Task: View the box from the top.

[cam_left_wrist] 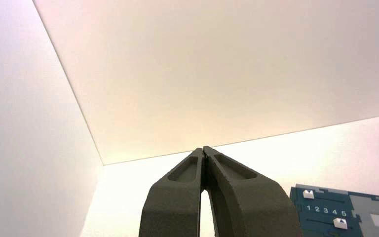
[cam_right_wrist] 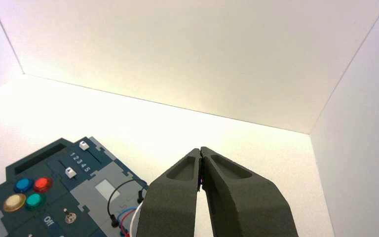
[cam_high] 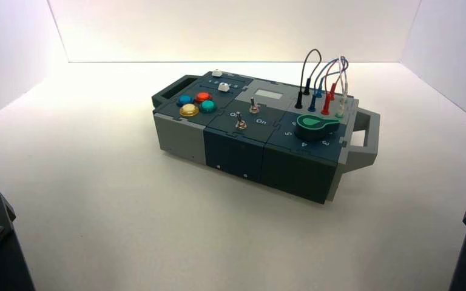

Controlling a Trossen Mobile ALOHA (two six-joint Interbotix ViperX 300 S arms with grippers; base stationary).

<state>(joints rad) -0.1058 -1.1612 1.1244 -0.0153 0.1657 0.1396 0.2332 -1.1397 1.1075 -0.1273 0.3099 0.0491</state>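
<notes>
Looks like a lab test booth, probably; plain white walls (cam_high: pixel 230 30) and bare white tabletop (cam_high: pixel 97 200) boxing it in.

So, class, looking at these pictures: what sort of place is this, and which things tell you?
Probably a robot test booth. Plain white walls enclose a bare white table; the only thing on it is a control box of buttons, switches and wires. The left gripper and right gripper wait shut, back from it.

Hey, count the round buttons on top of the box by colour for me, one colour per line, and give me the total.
On the box:
Blue button: 1
Red button: 1
Yellow button: 1
Green button: 1
Total: 4
</notes>
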